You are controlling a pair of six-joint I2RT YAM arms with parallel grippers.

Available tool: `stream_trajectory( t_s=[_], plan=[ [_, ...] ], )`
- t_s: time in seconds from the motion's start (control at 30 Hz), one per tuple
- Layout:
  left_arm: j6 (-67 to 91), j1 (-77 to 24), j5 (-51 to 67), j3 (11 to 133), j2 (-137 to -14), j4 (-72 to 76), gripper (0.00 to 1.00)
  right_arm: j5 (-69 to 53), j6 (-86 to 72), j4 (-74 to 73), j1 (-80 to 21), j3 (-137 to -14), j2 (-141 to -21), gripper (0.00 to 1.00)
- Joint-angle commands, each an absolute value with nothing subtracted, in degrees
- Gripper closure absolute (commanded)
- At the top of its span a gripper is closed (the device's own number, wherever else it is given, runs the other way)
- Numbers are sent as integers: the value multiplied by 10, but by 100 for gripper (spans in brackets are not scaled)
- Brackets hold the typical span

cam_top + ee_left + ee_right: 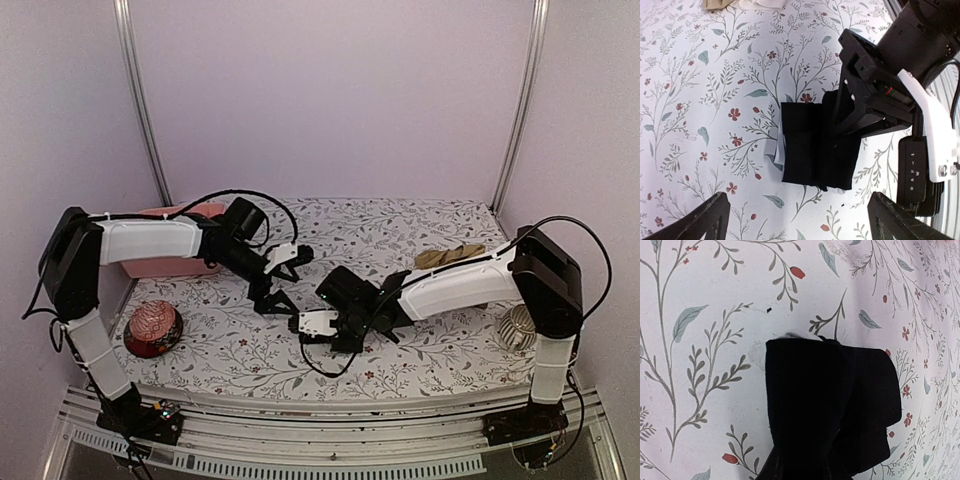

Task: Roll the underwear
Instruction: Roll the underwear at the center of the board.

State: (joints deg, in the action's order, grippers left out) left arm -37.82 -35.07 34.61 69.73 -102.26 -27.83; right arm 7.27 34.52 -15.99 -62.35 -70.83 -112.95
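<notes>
Black underwear (800,150) lies folded into a compact, roughly square packet on the flower-patterned table (400,225), in the near middle of the surface between the two arms. A thin strip of white trim shows along the packet's edge on the side away from the right arm. The packet is folded, not rolled: its layers lie flat and overlapped, and one layer is doubled over on the right arm's side. The right gripper (837,122) comes down onto that doubled side with its jaws drawn close together, pinching the cloth. In the right wrist view the black fabric rises towards the camera and narrows at the bottom edge, which fits a pinch, though the fingers themselves are hidden there. The left gripper (799,196) hangs to the back left of the packet with its fingers (705,220) spread wide to either side, holding nothing and clear of the cloth. Tan underwear (450,255) lies bunched towards the back right of the table, well apart from the black piece and untouched by either arm. A pink tub (165,266) stands at the back left, partly behind the left arm. A red bowl (152,328) sits at the near left. A white ribbed object (515,328) sits at the near right edge beside the right arm; what it is cannot be told.
</notes>
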Motion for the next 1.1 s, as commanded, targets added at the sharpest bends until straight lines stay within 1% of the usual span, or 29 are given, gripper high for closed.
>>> stream_trajectory(
  t_s=[0.0,0.2,0.37,0.47,0.73,1.07],
  plan=[
    [-373,-344,343,678,-1041,-231,1,-27,312,-269,-609,-751,-1165,92],
    [-381,-347,402,729,-1112,-289,1,-69,303,-321,-596,-790,-1195,92],
    [-387,-358,412,736,-1121,-306,1,-76,302,-328,-589,-795,-1207,91],
    [-389,-368,414,740,-1148,-315,2,-78,300,-328,-587,-796,-1208,91],
    [-407,-389,416,739,-1169,-334,2,-86,297,-327,-578,-796,-1212,90],
    [-424,-405,451,743,-1174,-368,2,-75,289,-324,-570,-798,-1230,89]
  ],
)
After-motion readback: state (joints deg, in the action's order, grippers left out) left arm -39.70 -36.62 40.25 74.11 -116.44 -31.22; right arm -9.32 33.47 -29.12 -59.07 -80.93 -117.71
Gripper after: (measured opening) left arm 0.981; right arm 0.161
